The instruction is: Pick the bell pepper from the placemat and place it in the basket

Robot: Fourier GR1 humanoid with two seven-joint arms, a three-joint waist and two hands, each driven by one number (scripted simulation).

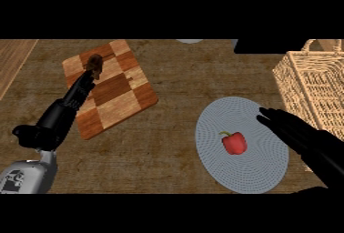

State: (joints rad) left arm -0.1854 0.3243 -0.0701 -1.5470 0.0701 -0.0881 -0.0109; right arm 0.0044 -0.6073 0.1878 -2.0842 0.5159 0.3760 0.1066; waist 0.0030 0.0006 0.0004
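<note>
A big brown counter (168, 82) fills the frame, with a basket (312, 86) at the right edge and a checkered board (114, 91) at upper left. The right hand (295, 132) hangs with straight fingers over the round grey placemat (235, 173) at lower right; the left hand (80, 88) reaches onto the board, its fingers unclear. The small red bell pepper (235, 143) sits mid-placemat, just left of the right hand.

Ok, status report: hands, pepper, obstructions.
Right hand open, beside bell pepper, not touching. Pepper on placemat. Left hand over cutting board, fingers unclear. Basket at right, nothing blocking.
</note>
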